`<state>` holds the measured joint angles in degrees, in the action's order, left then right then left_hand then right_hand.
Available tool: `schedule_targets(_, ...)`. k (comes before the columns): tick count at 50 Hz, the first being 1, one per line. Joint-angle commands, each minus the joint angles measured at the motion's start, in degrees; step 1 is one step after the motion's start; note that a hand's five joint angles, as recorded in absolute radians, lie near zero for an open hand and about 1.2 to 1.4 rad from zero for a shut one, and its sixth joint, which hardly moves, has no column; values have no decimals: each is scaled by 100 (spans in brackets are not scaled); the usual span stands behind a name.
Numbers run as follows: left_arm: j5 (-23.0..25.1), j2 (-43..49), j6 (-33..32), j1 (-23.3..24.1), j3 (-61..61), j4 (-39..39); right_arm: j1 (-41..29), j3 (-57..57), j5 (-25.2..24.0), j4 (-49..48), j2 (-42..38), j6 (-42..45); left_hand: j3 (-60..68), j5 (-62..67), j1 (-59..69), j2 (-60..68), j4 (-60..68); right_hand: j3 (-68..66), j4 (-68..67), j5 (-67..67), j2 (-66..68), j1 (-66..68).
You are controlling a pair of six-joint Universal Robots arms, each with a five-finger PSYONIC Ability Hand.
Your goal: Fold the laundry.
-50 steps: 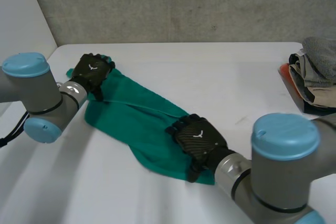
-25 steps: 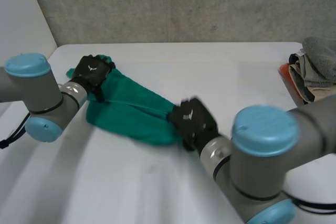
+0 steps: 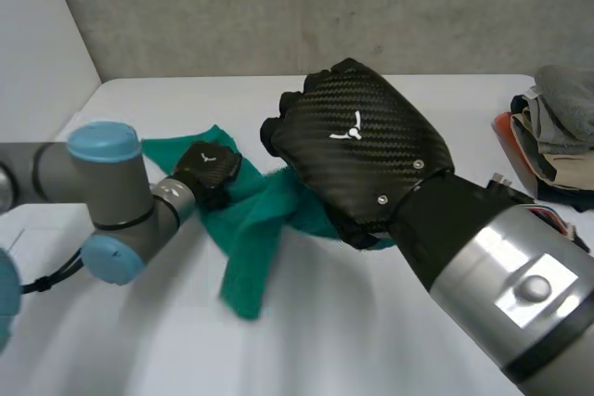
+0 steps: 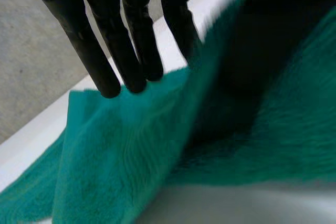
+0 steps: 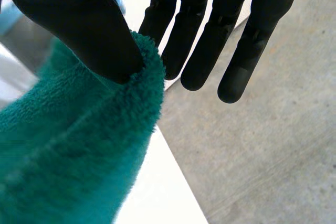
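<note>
the green towel [image 3: 249, 229] lies bunched on the white table [image 3: 306, 340] between the two hands, one end drawn up off the surface toward the right hand [image 3: 357, 150], and a loose flap trails down on the table below the left hand [image 3: 209, 169].

the right hand is raised above the table, its back to the head camera and its arm [image 3: 520, 294] reaching in from the near right. in its wrist view the thumb [image 5: 79, 19] presses a rolled edge of the towel [image 5: 73, 150] against the nearest of its straight fingers [image 5: 199, 40]. it is a pinch, and the other fingers point past the cloth.

the left hand sits low on the towel's far left part, at the end of a bent left arm [image 3: 102, 192]. in its wrist view the fingers [image 4: 100, 40] are straight with their tips on the towel [image 4: 121, 150]. a ridge of cloth rises between them and the dark thumb [image 4: 273, 19], so the cloth is nipped there.

well away from the right hand, at the table's far right edge, sits a pile of folded clothes [image 3: 557, 132].
</note>
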<state>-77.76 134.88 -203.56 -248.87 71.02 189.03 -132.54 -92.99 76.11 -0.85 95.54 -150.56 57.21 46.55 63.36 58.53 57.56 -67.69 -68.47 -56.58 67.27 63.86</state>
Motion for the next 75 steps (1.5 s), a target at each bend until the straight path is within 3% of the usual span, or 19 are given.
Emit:
schedule_targets(1,-283,661,-218,-38,-694,28,289,-228,-17,49,149,44,2279,2345,1664,2147,2244,-1231,-1153,-1342,1273,1614)
schedule_targets(6,-459,583,-562,-179,-826,274,1035,-194,-78,155,18,289,2279,2345,1664,2147,2244,-1231,-1153,-1342,1273,1614)
schedule_targets(11,-451,-391,-457,-363,-1037,1302,1748,349,-26,6,-877,1070,2279,2345,1664,2147,2244,-1231,-1153,-1342,1273,1614)
schedule_targets(16,-547,-849,25,-425,-1834,2225,1820,1755,360,-205,-1669,1450,2279,2345,1664,2147,2244,-1231,-1153,-1342,1273,1614)
schedule_targets(19,-556,-963,228,-416,-2336,2287,1828,2749,861,-696,-2100,1477,2279,2345,1664,2147,2244,-1231,-1153,-1342,1273,1614)
schedule_targets(23,-547,-1104,360,-434,-2566,2279,1820,3129,959,-1434,-2242,1450,2279,2345,1664,2147,2244,-1231,-1153,-1342,1273,1614)
schedule_targets(30,-460,-1429,369,-416,-1628,2024,1811,2542,388,-1919,-2294,1494,2279,2345,1664,2147,2244,-1231,-1153,-1342,1273,1614)
schedule_targets(36,-451,-1974,352,-408,156,1690,1907,1461,54,-1867,-2294,1705,2279,2345,1664,2147,2244,-1231,-1153,-1342,1273,1614)
schedule_targets(45,-433,-2291,281,-346,2371,996,2328,-718,-614,-1550,-2460,3327,2279,2345,1664,2147,2244,-1231,-1153,-1342,1273,1614)
schedule_targets(49,-451,-2256,71,-328,2891,987,2583,-1150,-650,-1594,-2558,3936,921,988,307,790,887,-1231,-1153,-1342,1273,1614)
schedule_targets(54,-460,-2177,-149,-556,3032,1074,2646,-1248,-588,-1603,-2567,3964,-1499,-1432,-2113,-1631,-1533,-1231,-1153,-1342,1273,1614)
schedule_targets(64,-459,-2115,-158,-944,3260,1145,2830,-1257,-571,-1594,-2523,3806,-2025,-1959,-2640,-2157,-2060,-1231,-1153,-1342,1273,1614)
schedule_targets(67,-477,-2194,-167,-944,3357,1145,2848,-1257,-553,-1576,-2497,3727,-1825,-1758,-2439,-1956,-1859,-1231,-1153,-1342,1273,1614)
schedule_targets(71,-503,-2343,-167,-944,3471,1136,2953,-1292,-553,-1541,-2383,3718,424,491,-190,292,390,-1231,-1153,-1342,1273,1614)
schedule_targets(72,-529,-2422,-167,-944,3489,1110,2962,-1301,-553,-1541,-2348,3718,2096,2162,1482,1964,2062,-1231,-1153,-1342,1273,1614)
schedule_targets(75,-530,-2502,-176,-979,3489,1040,2962,-1344,-562,-1506,-2181,3718,2279,2345,1664,2147,2244,-1231,-1153,-1342,1273,1614)
